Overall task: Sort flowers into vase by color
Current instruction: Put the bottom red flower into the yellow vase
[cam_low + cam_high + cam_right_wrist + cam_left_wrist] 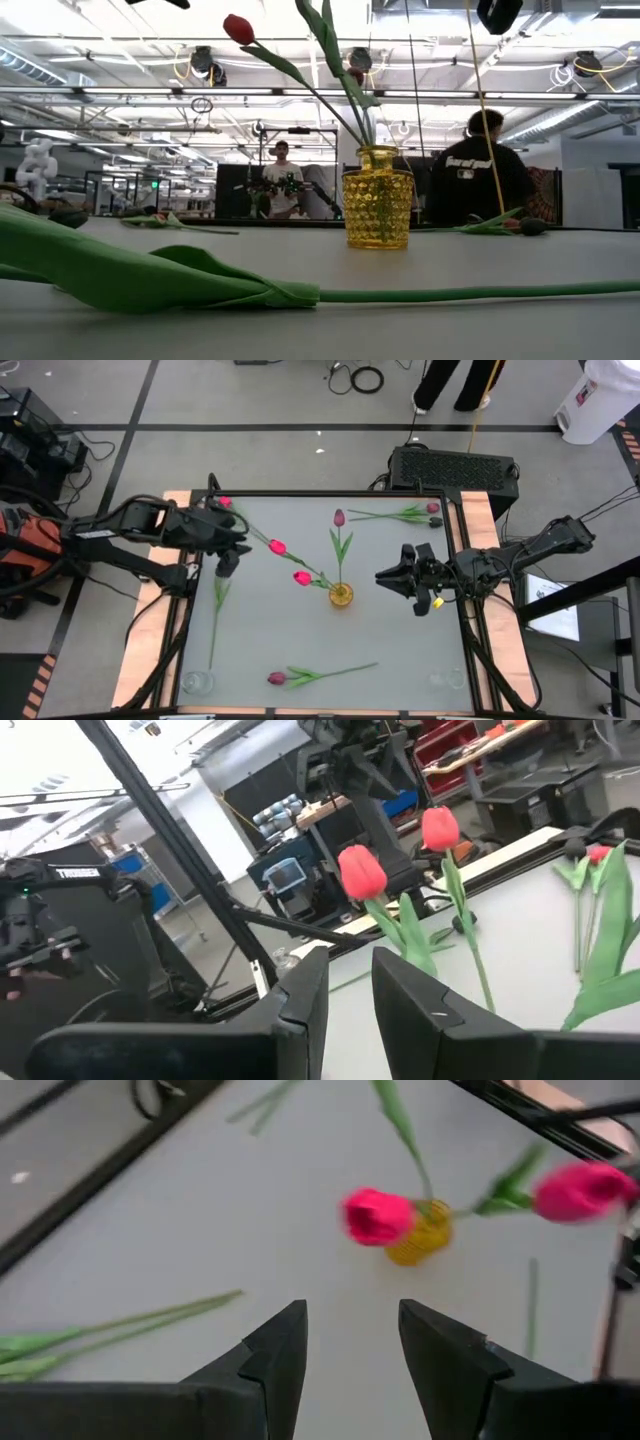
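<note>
A yellow glass vase (pixel 341 595) (pixel 377 210) stands mid-table and holds a maroon tulip (pixel 339 517) and two pink tulips (pixel 277 546) (pixel 302 577), stems in its mouth. Other flowers lie flat on the table: one at the near edge (pixel 300 676), two at the far right (pixel 410 513), and a long stem at the left (pixel 217 615). A pink head (pixel 225 502) shows at the far left corner. My left gripper (pixel 228 567) (pixel 350 1315) hovers open above the left stem's far end, left of the vase. My right gripper (pixel 383 575) (pixel 348 965) hovers right of the vase, fingers slightly apart, with nothing between them.
Two clear glass vases stand at the near corners, one left (pixel 197 682) and one right (pixel 447 680). A black frame (pixel 330 493) runs around the table. People stand in the room beyond the far edge (pixel 485 170).
</note>
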Available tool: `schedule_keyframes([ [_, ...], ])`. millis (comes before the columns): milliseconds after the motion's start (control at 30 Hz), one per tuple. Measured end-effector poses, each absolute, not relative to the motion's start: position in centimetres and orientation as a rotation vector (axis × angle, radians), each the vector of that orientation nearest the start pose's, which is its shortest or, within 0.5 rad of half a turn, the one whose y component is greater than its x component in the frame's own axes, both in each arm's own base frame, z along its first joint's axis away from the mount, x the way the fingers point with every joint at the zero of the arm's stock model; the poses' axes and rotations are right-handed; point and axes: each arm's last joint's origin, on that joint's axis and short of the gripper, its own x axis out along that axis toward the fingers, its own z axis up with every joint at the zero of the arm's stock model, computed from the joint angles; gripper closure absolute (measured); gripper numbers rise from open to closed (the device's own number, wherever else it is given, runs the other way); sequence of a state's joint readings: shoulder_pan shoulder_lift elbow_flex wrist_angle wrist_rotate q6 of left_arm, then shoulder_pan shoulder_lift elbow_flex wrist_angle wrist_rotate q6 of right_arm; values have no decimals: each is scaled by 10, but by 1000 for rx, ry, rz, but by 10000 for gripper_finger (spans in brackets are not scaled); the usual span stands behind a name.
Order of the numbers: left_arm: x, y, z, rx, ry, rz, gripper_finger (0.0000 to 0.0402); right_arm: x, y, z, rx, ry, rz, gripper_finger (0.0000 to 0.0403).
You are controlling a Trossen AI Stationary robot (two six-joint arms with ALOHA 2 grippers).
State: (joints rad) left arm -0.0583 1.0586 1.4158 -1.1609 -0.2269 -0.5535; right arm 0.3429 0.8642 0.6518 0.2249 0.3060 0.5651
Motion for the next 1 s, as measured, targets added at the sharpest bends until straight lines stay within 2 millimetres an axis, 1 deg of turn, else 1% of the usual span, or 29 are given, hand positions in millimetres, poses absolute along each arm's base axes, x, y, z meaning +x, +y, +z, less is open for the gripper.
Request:
schedule_keyframes([
  [133,168,-15,405,-419,750,309,235,187,60,312,593,12,69,330],
  [300,170,-33,403,-445,775,248,235,185,66,307,631,72,87,330],
  [633,179,-76,390,-421,841,204,235,182,80,300,707,162,128,330],
  [800,186,-101,379,-407,888,189,235,188,90,291,728,217,136,330],
  [1000,190,-131,366,-397,907,207,235,202,104,281,746,261,140,330],
])
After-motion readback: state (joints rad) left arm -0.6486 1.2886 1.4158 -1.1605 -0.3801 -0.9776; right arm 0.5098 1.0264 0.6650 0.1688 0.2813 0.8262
